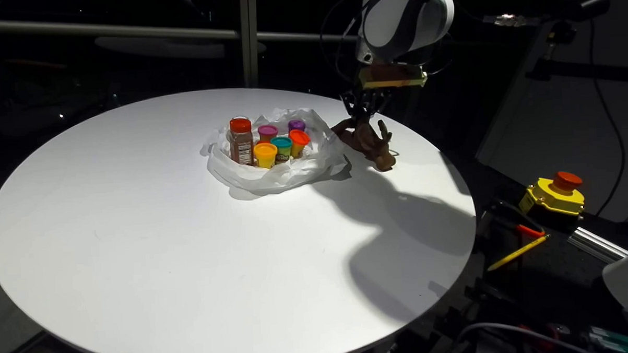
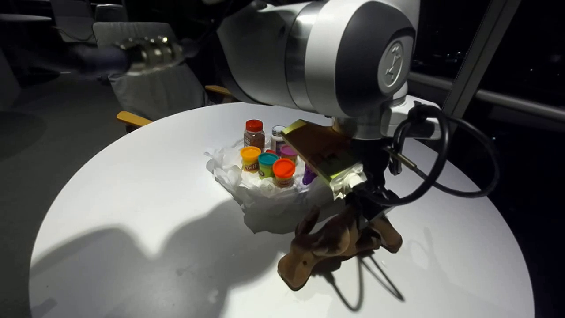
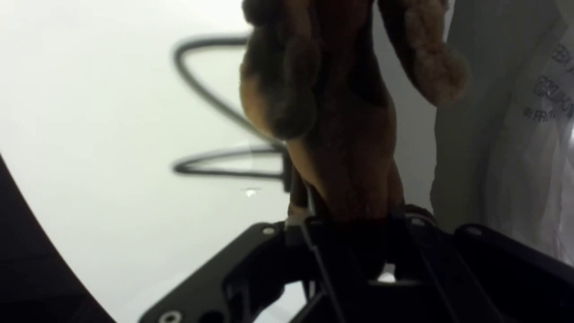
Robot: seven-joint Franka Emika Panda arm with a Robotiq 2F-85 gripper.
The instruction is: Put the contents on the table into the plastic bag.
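The fingers (image 3: 421, 237) pinch the toy (image 3: 343, 121), a brown animal, one pressed to each flank in the wrist view. The toy lies on the counter (image 1: 155, 255), round and white, between the bag (image 1: 313, 168) and the counter's edge. It is outside the bag and near it; whether a limb touches the film cannot be told. In an exterior view its head (image 2: 293, 267), one dark eye showing, is bent low over the counter.

The bag is thin, white and wrinkled, and in an exterior view sits nearer the far edge (image 1: 227, 96) than the near one. Its film makes a rumpled ring round the jar (image 1: 241, 142), red-capped and upright, the yellow tub (image 1: 266, 156), the green tub (image 1: 282, 149), the orange tub (image 1: 299, 141), the pink tub (image 1: 267, 132) and a purple piece (image 1: 296, 126). The orange tub leans slightly. A white bottle (image 2: 277, 139) shows beside the jar in an exterior view.

The arm (image 2: 353, 66) reaches over the counter, and its shadow (image 1: 425, 225) falls across the white top. Past the right edge in an exterior view are a yellow box (image 1: 552, 197) with a red knob and a pencil (image 1: 519, 252). A chair (image 2: 154, 92) stands past the far edge in an exterior view.
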